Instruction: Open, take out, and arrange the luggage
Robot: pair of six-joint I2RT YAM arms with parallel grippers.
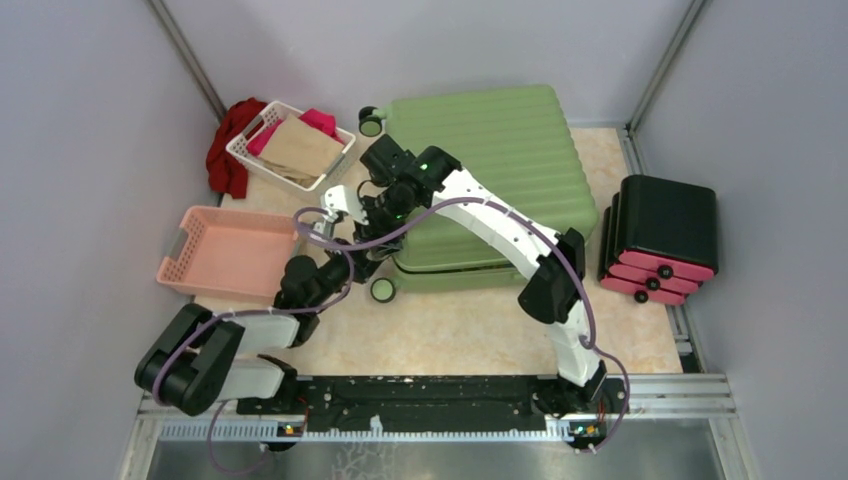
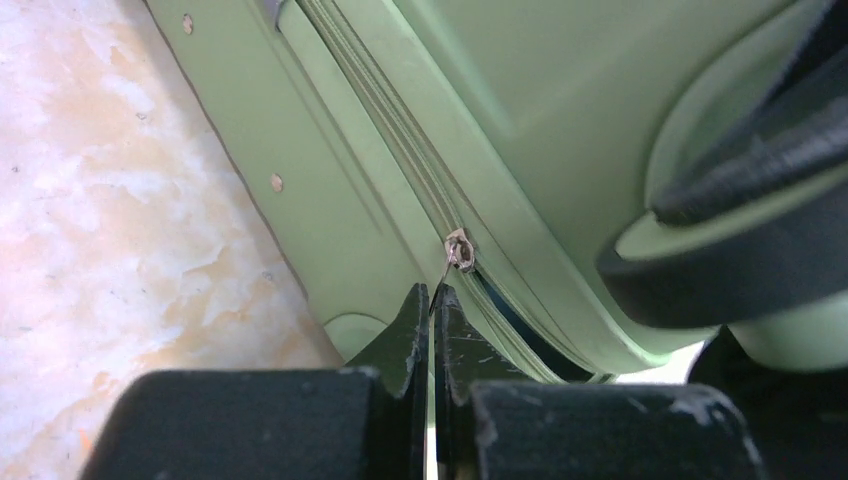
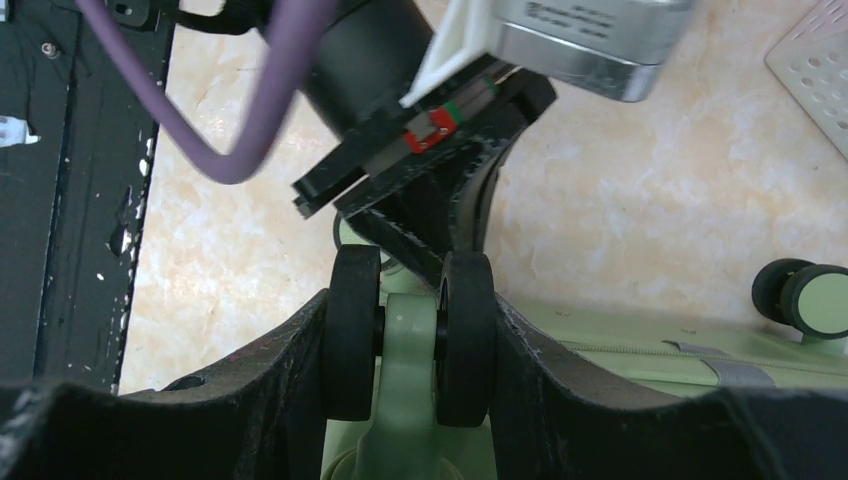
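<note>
Pinching the thin wire zip pull (image 2: 446, 277) between fingers pressed tight together, the left end effector (image 2: 432, 296) sat right at the seam of the large sage-green ribbed hard-shell luggage (image 1: 500, 165), just below the small metal slider (image 2: 460, 250). Behind that slider a dark slit showed where the zip had parted. Ahead of it the teeth ran on closed along the side. The right end effector (image 3: 410, 315) stood half spread, its two black fingers (image 3: 285, 375) clasped around a black-and-green caster wheel (image 3: 355, 330) at the luggage's corner. I took that to be a hold steadying the case against the pull.

The luggage lay flat on the pale marbled worktop (image 1: 450, 330), toward the far side, with its lid down. To its left were a pink rectangular plastic basket (image 1: 235, 250) and a white plastic basket (image 1: 268, 167) with folded things in it. To its right was a stack of black-and-pink cases (image 1: 660, 235).

By my reckoning the job was partway through the unzipping. The zip was already undone along the front and round the corner, and the stretch along the left end was left to run. After that the lid had to be lifted and whatever was inside, which I could not see, taken out and arranged.
</note>
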